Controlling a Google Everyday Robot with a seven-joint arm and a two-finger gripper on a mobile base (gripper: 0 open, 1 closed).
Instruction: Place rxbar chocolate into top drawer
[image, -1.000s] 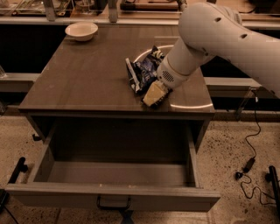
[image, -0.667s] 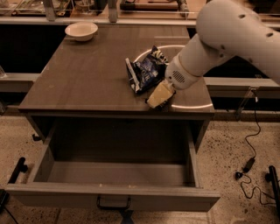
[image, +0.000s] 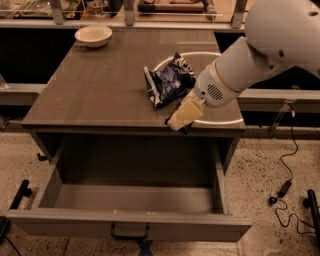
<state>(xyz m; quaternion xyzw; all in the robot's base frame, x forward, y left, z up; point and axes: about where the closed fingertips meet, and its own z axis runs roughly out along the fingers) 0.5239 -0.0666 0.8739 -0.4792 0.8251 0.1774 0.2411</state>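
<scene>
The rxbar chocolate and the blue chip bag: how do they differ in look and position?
The rxbar chocolate is black; the chip bag is blue-and-white and puffy. The rxbar chocolate is smaller and mostly hidden; the chip bag shows fully. The end effector grips the rxbar chocolate at the table's front edge, above the open top drawer; the chip bag lies free on the table. Both are snack packages.

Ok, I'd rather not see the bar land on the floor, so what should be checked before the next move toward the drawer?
1. Top drawer pulled open: ok.
2. Nothing lying in the drawer: ok.
3. Rxbar chocolate held by the fingers: ok, though only its dark edges show.
4. Gripper out over the drawer opening: not ok, it is at the tabletop's front edge.
5. Chip bag apart from the gripper: ok.
</scene>
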